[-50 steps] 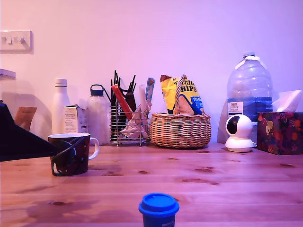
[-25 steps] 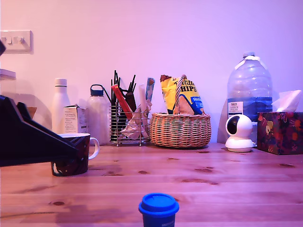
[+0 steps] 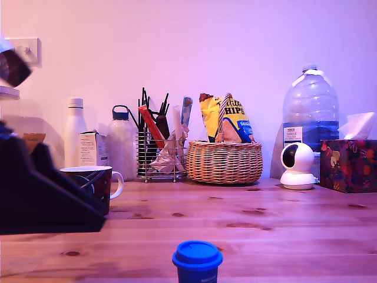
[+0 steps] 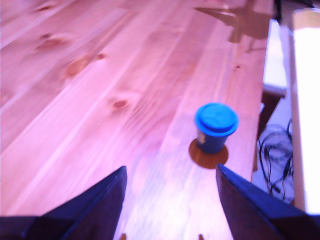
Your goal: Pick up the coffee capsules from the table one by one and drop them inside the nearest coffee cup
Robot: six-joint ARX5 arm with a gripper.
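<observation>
Blue capsule: one small bright-blue coffee capsule (image 3: 197, 261) stood upright near the front edge of the table (image 3: 265, 227), rim uppermost, with nothing touching it.
Table: light pine with grain and dark knots.
Gripper: the gripper (image 4: 170, 177) hung above the bare wood with its two dark fingers (image 4: 97, 202) spread wide and nothing between them; the capsule lay ahead of the tips in the wrist view, clear of both.
Arm: its dark bulk filled the exterior view's left and covered part of the coffee cup (image 3: 101, 184).
Cup: dark mug with white handle, well apart from the capsule.
Backdrop: wicker basket (image 3: 224, 161) against the wall.
</observation>
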